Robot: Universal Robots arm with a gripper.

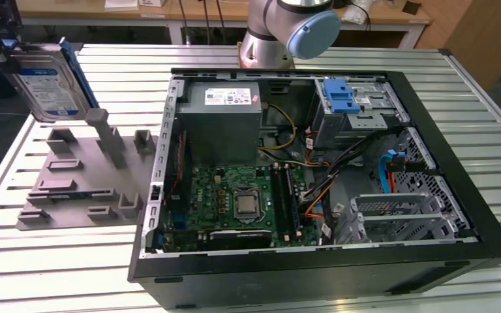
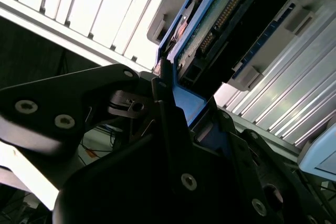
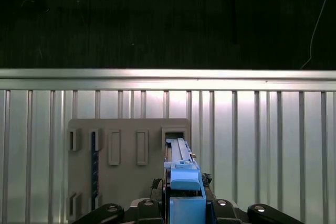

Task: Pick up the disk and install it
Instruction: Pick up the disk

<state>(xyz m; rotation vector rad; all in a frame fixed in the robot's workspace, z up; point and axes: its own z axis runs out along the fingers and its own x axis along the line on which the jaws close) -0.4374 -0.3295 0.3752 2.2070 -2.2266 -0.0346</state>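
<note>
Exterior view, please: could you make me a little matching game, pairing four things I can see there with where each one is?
Things:
1. disk
2. grey holder
3. blue bracket
4. green circuit board

Places:
A. flat on the floor of the open computer case
B. atop the metal drive cage
C. on the slatted table, beside the case
D. gripped in the end effector

Pairs: 1-D, 2-C, 3-B, 4-A

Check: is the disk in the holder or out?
Out: the disk hangs above the grey holder, clamped in the gripper.
</note>
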